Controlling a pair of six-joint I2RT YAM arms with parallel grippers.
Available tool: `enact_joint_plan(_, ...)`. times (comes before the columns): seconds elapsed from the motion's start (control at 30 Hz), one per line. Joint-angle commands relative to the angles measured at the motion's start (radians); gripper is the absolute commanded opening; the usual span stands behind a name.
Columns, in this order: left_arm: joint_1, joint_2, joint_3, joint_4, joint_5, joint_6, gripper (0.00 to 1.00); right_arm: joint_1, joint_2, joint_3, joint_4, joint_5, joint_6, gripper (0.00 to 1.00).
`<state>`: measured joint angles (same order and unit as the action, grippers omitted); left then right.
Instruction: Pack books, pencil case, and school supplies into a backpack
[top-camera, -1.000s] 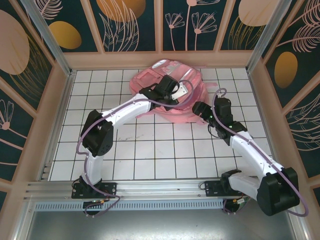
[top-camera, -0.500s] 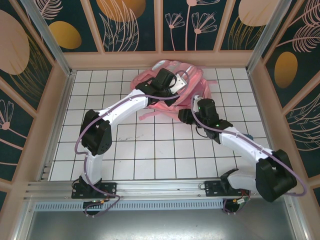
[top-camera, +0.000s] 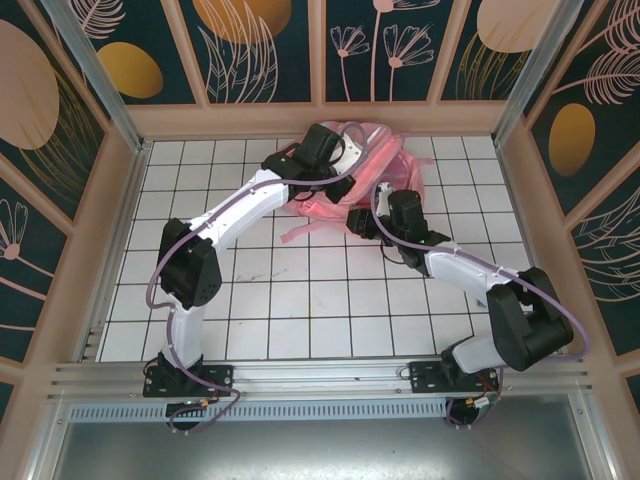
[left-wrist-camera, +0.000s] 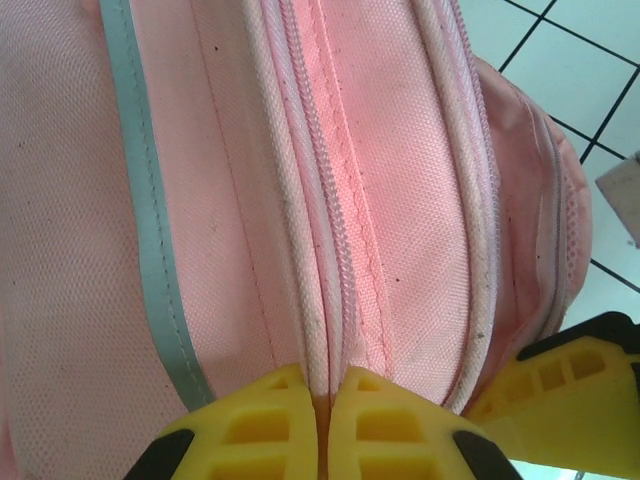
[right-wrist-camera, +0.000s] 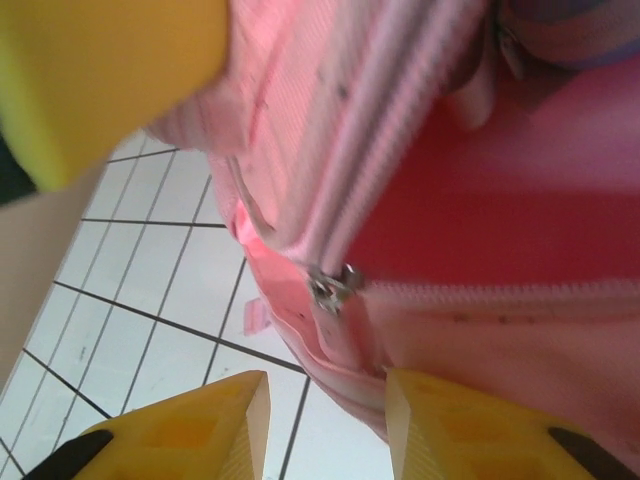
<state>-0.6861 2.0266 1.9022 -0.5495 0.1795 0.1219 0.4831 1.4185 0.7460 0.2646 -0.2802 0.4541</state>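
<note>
The white tiled surface (top-camera: 270, 300) carries everything. The right hand (right-wrist-camera: 325, 392) is nearest. Its yellow fingers are apart and hold nothing. A metal zip pull (right-wrist-camera: 333, 285) on the pink backpack (top-camera: 398, 172) shows just above the gap between them. Past it, the left hand (left-wrist-camera: 325, 400) has its fingers squeezed together on the backpack's zip seam (left-wrist-camera: 340, 220). The backpack lies at the far middle of the surface.
</note>
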Motion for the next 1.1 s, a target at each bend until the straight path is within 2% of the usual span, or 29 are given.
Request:
enact_joint_plan(0.0, -0.010, -0.027, 0.083, 0.068, 0.074, -0.036, 0.00, -0.015, -0.013, 0.027, 0.095, -0.056, -0.006, 0.36)
enact_joint_plan(0.13, -0.008, -0.020, 0.093, 0.069, 0.070, -0.049, 0.00, -0.017, -0.049, -0.014, 0.098, -0.042, 0.002, 0.37)
enact_joint_plan(0.27, -0.007, -0.017, 0.103, 0.076, 0.082, -0.062, 0.00, -0.011, 0.007, -0.004, 0.056, 0.011, -0.006, 0.39)
enact_joint_plan(0.7, -0.005, -0.016, 0.104, 0.082, 0.102, -0.082, 0.00, 0.058, 0.092, 0.085, -0.071, 0.289, -0.088, 0.36)
enact_joint_plan(0.83, -0.005, -0.011, 0.103, 0.084, 0.098, -0.084, 0.00, 0.088, 0.103, 0.098, -0.082, 0.402, -0.078, 0.28)
enact_joint_plan(1.07, -0.005, -0.005, 0.092, 0.077, 0.066, -0.079, 0.00, 0.089, 0.010, 0.059, -0.070, 0.457, -0.068, 0.13)
